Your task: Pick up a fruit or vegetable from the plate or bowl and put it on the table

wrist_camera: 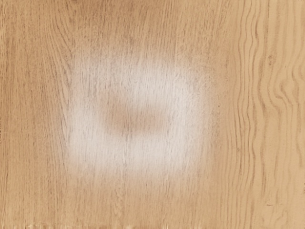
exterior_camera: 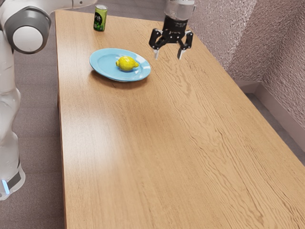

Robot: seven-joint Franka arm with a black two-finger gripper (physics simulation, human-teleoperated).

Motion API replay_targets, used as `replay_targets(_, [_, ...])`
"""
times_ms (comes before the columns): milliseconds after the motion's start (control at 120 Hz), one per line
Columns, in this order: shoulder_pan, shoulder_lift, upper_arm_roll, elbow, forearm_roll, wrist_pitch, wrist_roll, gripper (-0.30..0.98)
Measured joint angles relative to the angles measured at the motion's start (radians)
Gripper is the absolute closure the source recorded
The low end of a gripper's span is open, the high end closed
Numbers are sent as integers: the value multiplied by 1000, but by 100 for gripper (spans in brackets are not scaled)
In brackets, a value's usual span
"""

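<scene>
Where the table [exterior_camera: 157, 143] nears its far corner at the exterior view's left, a plate [exterior_camera: 101, 71] carries our lemon [exterior_camera: 127, 63].
Our arm [exterior_camera: 29, 24] stands beyond the long edge on that side, and the gripper [exterior_camera: 167, 56] hangs raised between the plate and the opposite long edge, its fingers spread wide with nothing between them. By the far edge is a green can [exterior_camera: 100, 18]. From the gripper, the lemon lies lower and toward the exterior view's left, on the arm-base side. Its long axis seems to run roughly across the table, much along our finger spread, so we judge that we should cross over the plate, probably turn the wrist to close on the narrower sides, and only then descend.
</scene>
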Motion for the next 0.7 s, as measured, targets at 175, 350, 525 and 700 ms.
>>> replay_targets(175, [-52,-5,-12,-2,-8,-4,-185,0])
replay_targets(350, [-232,-15,128,-21,-58,-32,-187,0])
replay_targets(525, [-172,-36,210,-58,-72,-47,116,0])
replay_targets(700, [-92,-106,355,-238,-48,-44,424,0])
